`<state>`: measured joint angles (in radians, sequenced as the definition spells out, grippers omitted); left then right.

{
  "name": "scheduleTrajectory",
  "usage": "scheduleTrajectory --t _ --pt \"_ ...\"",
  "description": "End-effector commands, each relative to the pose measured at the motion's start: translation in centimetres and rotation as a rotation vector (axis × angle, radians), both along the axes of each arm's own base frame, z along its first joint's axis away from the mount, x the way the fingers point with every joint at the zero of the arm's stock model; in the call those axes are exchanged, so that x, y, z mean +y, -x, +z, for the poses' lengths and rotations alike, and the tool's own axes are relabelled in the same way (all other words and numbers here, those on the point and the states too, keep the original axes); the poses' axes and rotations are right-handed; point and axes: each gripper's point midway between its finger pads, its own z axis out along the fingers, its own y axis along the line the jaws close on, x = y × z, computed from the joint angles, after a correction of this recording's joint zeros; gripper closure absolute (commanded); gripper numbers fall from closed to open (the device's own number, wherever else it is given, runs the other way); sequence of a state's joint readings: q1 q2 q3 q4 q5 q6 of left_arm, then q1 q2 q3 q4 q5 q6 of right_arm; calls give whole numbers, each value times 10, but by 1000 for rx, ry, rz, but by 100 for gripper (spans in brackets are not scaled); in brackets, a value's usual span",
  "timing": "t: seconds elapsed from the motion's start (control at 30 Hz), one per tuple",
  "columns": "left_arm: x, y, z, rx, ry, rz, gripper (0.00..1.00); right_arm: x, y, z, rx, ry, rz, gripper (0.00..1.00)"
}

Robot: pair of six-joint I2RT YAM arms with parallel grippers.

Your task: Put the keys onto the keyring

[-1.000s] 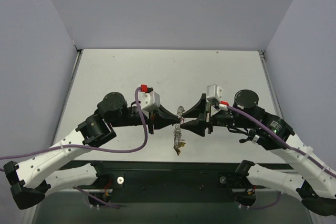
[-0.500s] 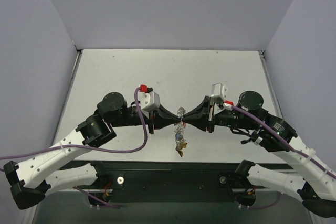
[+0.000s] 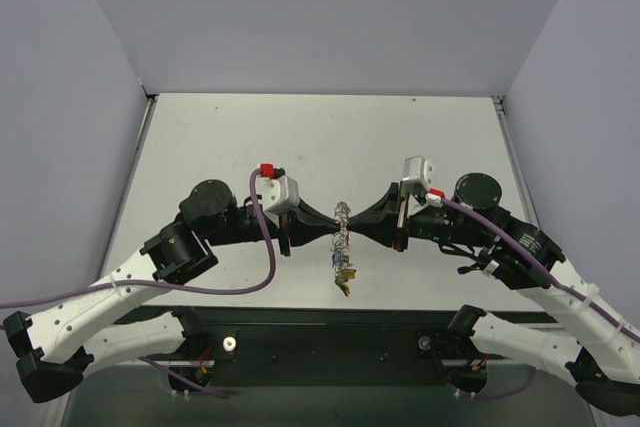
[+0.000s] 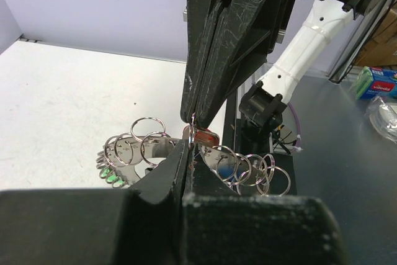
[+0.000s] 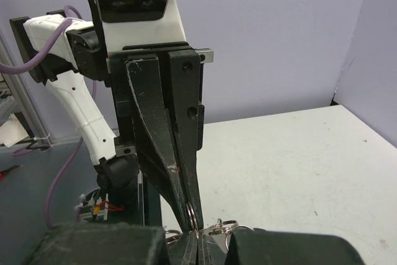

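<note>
Where end effectors point(image 3: 349, 232) meet, keyring point(image 3: 343, 215) (keys point(image 3: 343, 275) dangling)

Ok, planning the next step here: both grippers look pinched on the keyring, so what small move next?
Probably ease the right gripper away from the left gripper to spread the keyring: both are shut on it, tips meeting from opposite sides.

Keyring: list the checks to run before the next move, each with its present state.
1. Left gripper shut on the keyring: ok.
2. Right gripper shut on the keyring from the opposite side: ok.
3. Room between the two gripper tips to slide a key along: not ok, they nearly touch.
4. Keys in view, bunched close to the grip: ok.
5. Every key threaded on: cannot tell.
</note>
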<state>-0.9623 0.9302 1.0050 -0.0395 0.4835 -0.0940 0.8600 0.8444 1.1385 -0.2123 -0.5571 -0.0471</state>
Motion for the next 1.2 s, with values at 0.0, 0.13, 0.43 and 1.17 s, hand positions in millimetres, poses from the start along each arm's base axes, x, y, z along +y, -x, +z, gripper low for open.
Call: scheduleTrajectory --t 0.0,0.13,0.43,1.17 --pt "11 5 49 -100 163 18 100 -2 -4 8 -20 -37 -16 100" --pt "16 4 57 -123 193 40 100 -2 -5 6 -10 -36 -16 100" --pt "19 6 67 -157 264 42 100 2 -8 -3 22 -28 2 100" --pt "19 14 92 -257 394 -3 100 7 -18 -21 100 -27 1 100"
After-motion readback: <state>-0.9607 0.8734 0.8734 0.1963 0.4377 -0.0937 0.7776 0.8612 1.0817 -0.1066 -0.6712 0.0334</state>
